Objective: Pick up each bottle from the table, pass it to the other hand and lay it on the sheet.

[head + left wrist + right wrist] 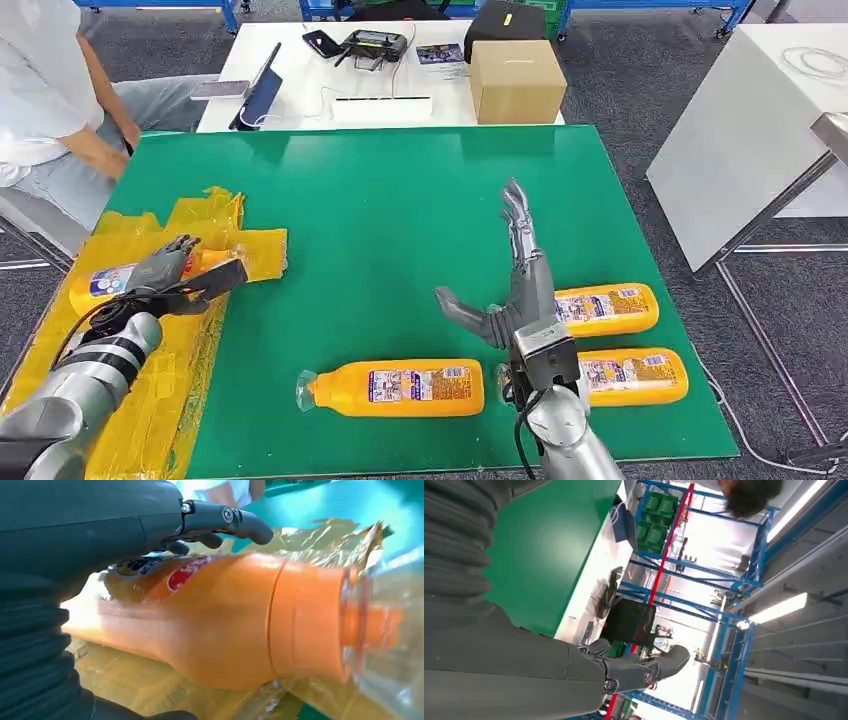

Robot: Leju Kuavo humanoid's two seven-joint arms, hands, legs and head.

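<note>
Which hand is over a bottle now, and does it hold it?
The left hand is open over an orange bottle on the yellow sheet, not holding it. The right hand holds nothing.

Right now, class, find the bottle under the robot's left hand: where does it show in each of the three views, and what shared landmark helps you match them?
Head view: the bottle lies at the far left on the yellow sheet, under the left hand.
Left wrist view: the bottle fills the centre, the sheet crumpled beneath it.
Right wrist view: not in it.
Shared landmark: the green table, seen in every view.
</note>
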